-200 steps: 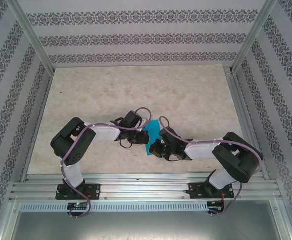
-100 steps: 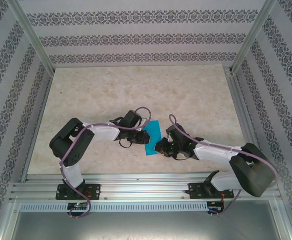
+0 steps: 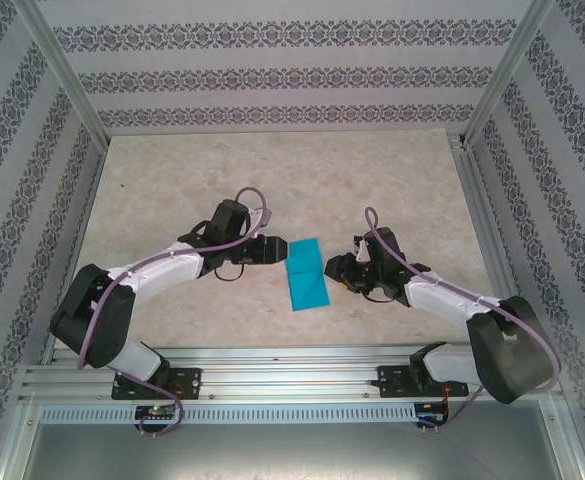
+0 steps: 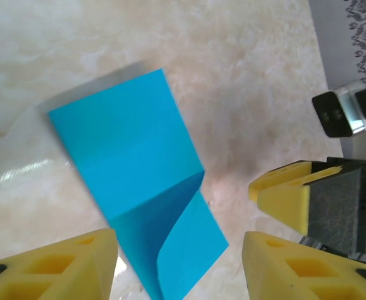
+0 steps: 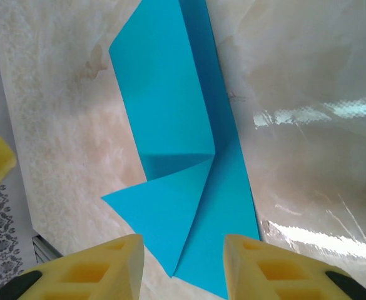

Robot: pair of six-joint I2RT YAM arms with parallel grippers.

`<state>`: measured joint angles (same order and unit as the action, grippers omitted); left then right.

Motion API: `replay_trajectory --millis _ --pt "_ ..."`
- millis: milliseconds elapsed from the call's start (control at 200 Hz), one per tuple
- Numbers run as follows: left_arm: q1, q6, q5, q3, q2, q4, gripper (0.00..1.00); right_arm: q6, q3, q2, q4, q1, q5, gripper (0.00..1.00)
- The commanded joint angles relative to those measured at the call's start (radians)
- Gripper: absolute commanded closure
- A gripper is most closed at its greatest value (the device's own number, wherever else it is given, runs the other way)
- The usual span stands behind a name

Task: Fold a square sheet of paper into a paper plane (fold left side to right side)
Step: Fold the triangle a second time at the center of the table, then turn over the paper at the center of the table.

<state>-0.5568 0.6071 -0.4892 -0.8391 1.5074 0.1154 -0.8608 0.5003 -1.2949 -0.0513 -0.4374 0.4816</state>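
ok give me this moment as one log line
cyan paper sheet: partly folded, on table | left gripper: open, left of it | right gripper: open, right of it | held: nothing

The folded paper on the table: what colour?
The folded paper sheet is plain cyan-blue; clearest from right wrist.

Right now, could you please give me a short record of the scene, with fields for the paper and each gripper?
paper: sheet of paper, cyan-blue, partly folded, lying on the table between the two grippers
left gripper: left gripper open, on the paper's left, holding nothing
right gripper: right gripper open, on the paper's right, holding nothing
fold state: flaps overlap, one edge curls up; no dart shape yet
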Motion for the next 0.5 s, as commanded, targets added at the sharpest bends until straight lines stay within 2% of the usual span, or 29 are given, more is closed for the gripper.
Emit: replay_trajectory --millis 0,200,325,495 --pt "0.012 0.061 -0.001 0.075 -0.021 -0.061 0.42 0.020 -0.004 -0.051 0.117 0.003 0.043 0.60" --pt "0.018 0.078 0.007 0.140 -0.028 -0.084 0.40 0.013 0.021 -0.160 0.185 -0.005 0.061 0.63" --pt "0.018 0.073 0.012 0.146 -0.035 -0.076 0.40 0.001 0.024 -0.206 0.217 -0.018 0.062 0.69" --pt "0.018 0.063 0.021 0.141 -0.039 -0.062 0.39 -0.007 0.042 -0.254 0.243 -0.039 0.058 0.71"
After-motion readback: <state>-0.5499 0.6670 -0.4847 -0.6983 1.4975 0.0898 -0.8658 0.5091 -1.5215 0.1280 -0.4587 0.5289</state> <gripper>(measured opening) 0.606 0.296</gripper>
